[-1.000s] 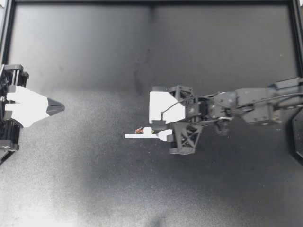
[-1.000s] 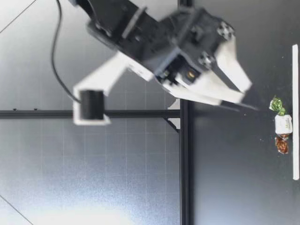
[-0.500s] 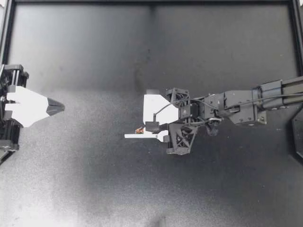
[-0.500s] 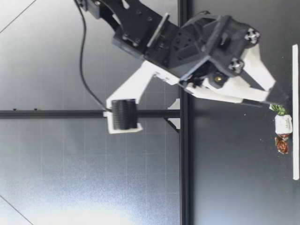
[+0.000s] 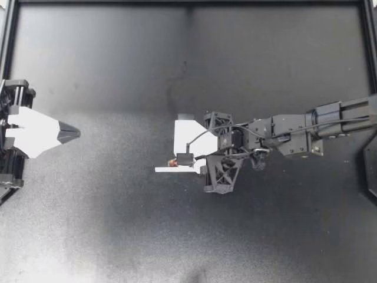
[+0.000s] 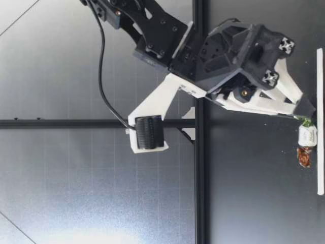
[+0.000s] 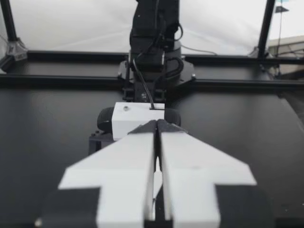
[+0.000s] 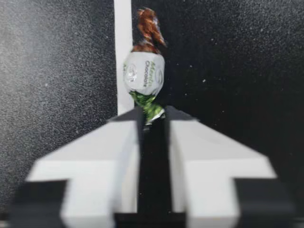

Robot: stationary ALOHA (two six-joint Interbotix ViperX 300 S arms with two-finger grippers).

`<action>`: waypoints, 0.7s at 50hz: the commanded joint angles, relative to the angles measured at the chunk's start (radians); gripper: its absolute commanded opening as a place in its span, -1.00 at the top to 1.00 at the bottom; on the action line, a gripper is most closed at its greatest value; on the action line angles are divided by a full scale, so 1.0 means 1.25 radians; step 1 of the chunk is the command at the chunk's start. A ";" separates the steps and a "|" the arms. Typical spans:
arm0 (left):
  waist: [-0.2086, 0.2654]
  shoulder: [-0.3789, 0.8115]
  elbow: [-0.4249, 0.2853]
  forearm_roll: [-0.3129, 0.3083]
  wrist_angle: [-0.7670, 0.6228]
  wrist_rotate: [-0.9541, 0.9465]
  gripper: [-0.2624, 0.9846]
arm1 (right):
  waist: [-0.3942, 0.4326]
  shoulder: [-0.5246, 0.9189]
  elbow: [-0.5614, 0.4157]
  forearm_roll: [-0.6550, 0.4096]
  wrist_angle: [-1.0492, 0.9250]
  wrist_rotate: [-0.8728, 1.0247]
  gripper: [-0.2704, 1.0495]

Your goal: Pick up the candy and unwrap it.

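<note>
Candy [image 8: 144, 78]: likely light, crinkly, slippery. Your right end effector [image 5: 178, 159], from 3 o'clock, pinches its green twist [image 8: 148, 105]; left end effector [image 5: 69, 132] closed, empty.

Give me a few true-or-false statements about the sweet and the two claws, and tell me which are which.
1. The candy is wrapped, twisted at both ends. True.
2. My left gripper holds the candy. False: it is shut on nothing, at the edge of the table, far from the candy.
3. My right gripper has the candy's green end between its fingertips. True.
4. The candy hangs in the air. False: it lies on the table, against a white strip.
</note>
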State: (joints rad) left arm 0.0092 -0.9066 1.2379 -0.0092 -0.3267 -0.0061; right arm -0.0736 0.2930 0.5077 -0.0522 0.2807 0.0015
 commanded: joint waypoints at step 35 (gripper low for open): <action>0.001 0.145 -0.027 -0.001 -0.108 0.011 0.35 | -0.005 -0.243 0.023 0.004 0.007 0.018 0.89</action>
State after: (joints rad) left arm 0.0092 -0.7639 1.2318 -0.0092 -0.4157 0.0046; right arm -0.0736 0.0798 0.5338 -0.0506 0.2945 0.0215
